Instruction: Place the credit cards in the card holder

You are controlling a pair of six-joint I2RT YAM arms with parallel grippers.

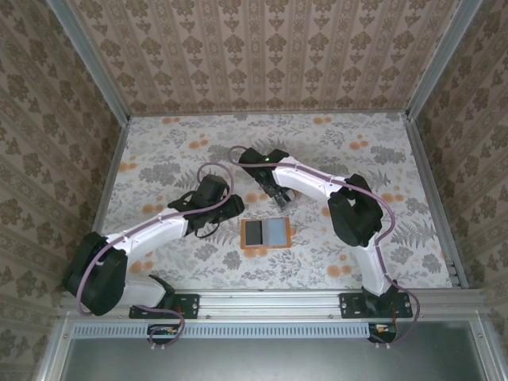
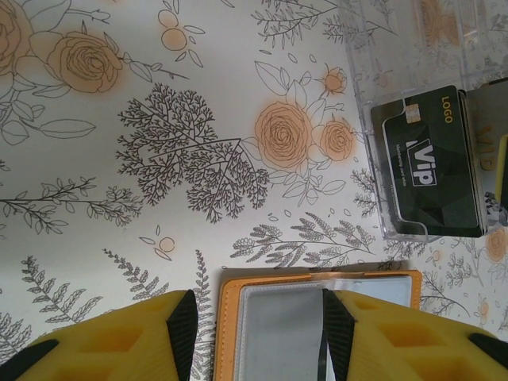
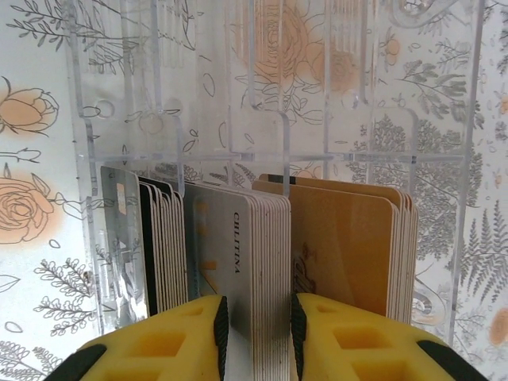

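I'm working the right pincer, and what matters is where it sits against the credit cards. They stand on edge in a clear box, packed face to face, with the row running from one finger to the other. The pincer comes in at their free edges and straddles a slice of the pale ones in the middle of the row. It is narrowed only partway, with both pads looking pressed against that slice, so I read it as gripping several cards rather than one. I can't tell how firm the bite is.

The card holder lies open and flat on the bench, with two grey pockets side by side. The box is just beyond the holder, so the right arm is the one on the cards.

My left pincer hovers over the holder's edge — fingers spread wide, holding nothing, the holder's orange rim showing between them. From there a black card shows, leaning in the box past the holder.

I judge the coming lift needs the slice thinned — a single card suits a pocket.
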